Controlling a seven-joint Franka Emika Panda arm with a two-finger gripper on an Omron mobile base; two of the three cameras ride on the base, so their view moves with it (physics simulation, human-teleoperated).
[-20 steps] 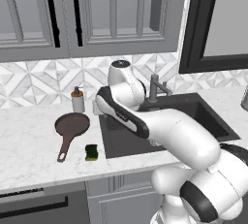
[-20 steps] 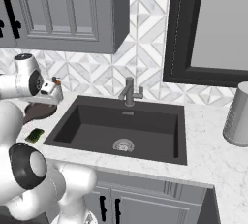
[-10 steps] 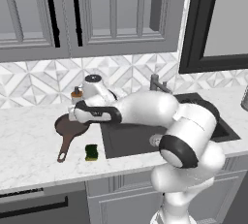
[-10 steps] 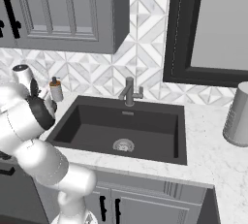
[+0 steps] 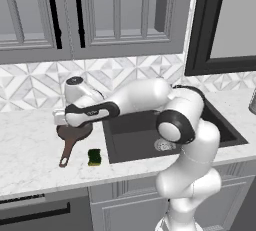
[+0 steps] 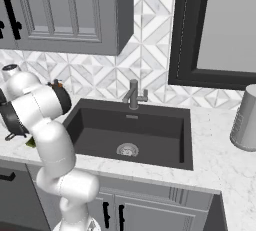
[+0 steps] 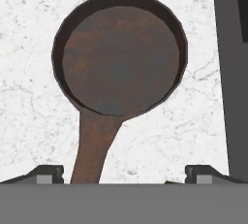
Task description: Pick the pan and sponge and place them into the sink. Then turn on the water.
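pan (image 7: pixel 121 60) directly beneath tool (image 7: pixel 123 174)

pan bowl: in the left base view the far part of the pan (image 5: pixel 74 132) was covered by the white hand and wrist above it.
pan handle: in the hand view the handle's loop end ran out of sight at the bottom, between the gripper (image 7: pixel 124 173) tips.
gripper: the fingers (image 7: pixel 44 173) were cut to short stubs there, too little to tell how far apart they stood; in the left base view they were lost under the hand.
sponge: in the right base view only a green sliver of the sponge (image 6: pixel 30 142) showed past the arm.
sink: in the left base view the arm hid much of the sink (image 5: pixel 131 136), faucet included.
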